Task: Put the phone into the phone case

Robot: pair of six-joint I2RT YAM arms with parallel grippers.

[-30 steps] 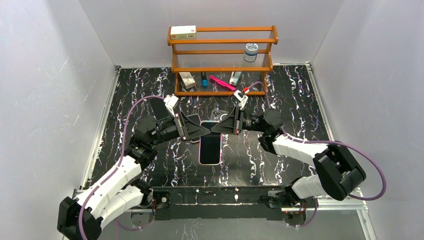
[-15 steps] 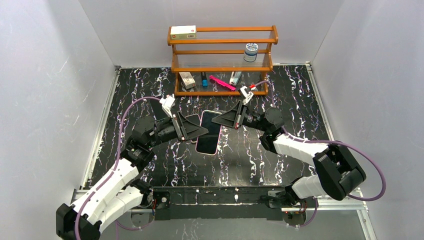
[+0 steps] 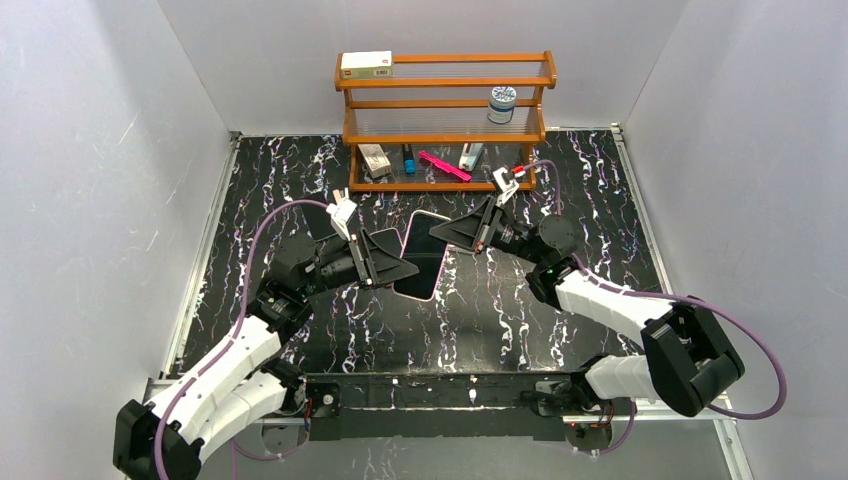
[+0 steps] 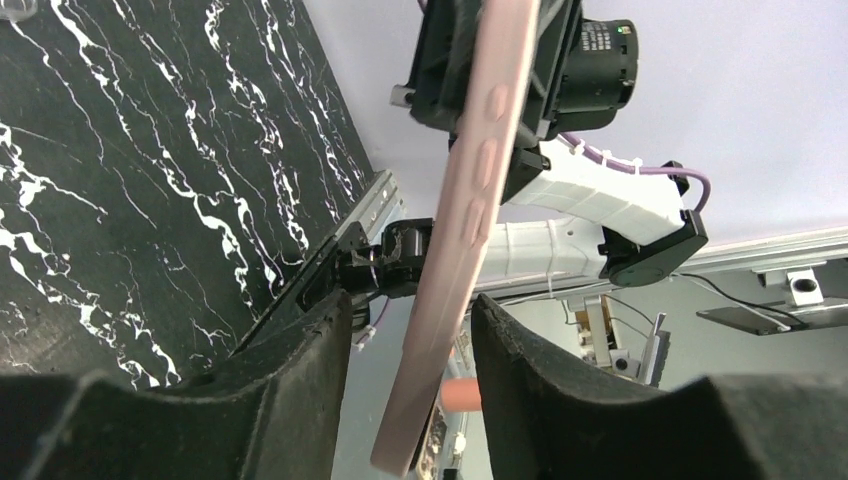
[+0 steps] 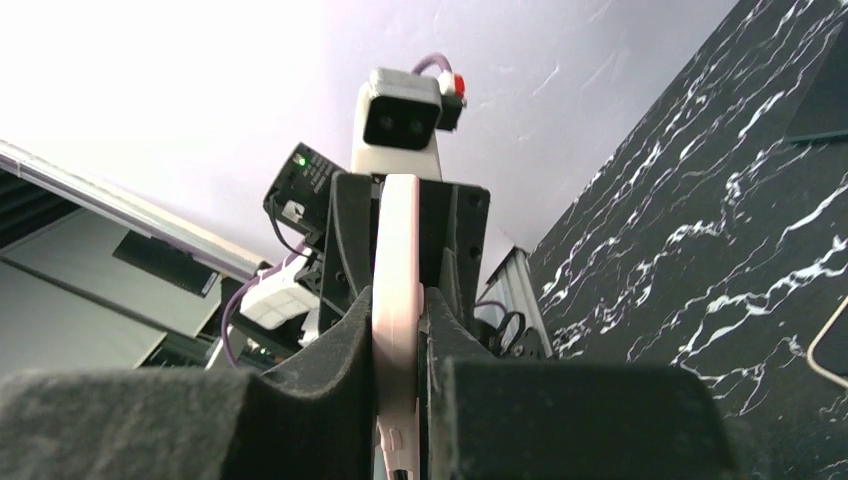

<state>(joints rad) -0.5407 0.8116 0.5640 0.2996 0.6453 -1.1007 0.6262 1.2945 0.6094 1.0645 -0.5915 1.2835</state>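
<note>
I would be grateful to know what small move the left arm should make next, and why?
Probably keep the left gripper around the pink phone's edge, ready to close on it. Its fingers flank the phone's edge with gaps on both sides, while the right gripper alone pinches it, tilted above the table.

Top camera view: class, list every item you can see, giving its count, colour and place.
table: one, black marbled, under everything
shelf: one, brown wood, back of table
box: one, white, top tier, left end
jar: one, blue-and-white lid, middle tier, right
grey packet: one, grey-white, bottom tier, left
blue item: one, blue, bottom tier
pink stick: one, pink, bottom tier, centre
white item: one, white, bottom tier, right
phone: one, pink, lifted between the grippers
right gripper: one, black, shut on phone
left gripper: one, black, open, fingers either side of phone
</note>
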